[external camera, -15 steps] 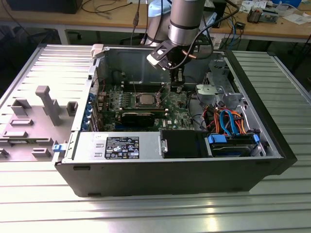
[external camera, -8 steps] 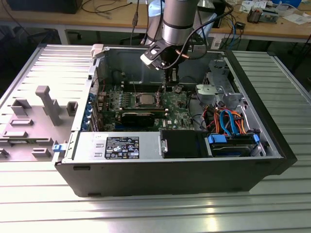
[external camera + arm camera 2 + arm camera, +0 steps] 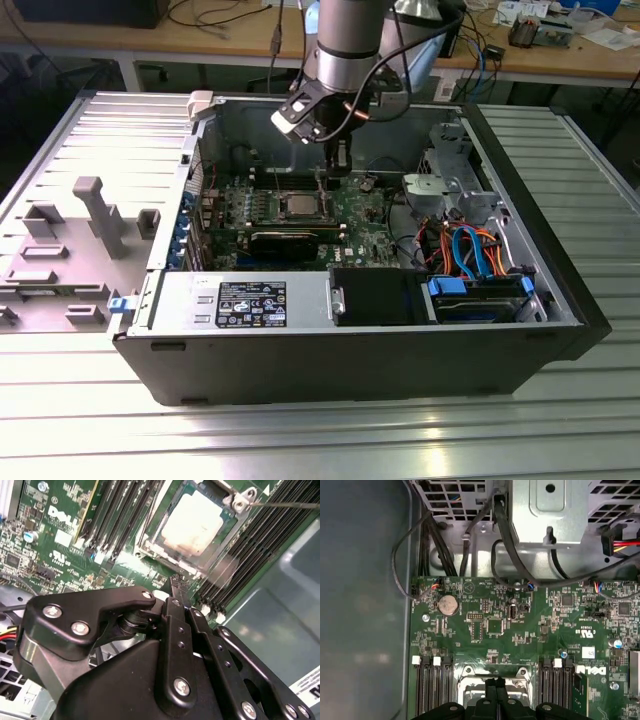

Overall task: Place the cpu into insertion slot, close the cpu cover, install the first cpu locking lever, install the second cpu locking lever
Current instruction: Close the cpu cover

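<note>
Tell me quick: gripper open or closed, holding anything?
Gripper: closed, nothing visibly held, fingertips just beside the cpu.

The cpu, square and dull silvery-grey, sits flat in the insertion slot. The cpu cover stands raised beside it.
</note>
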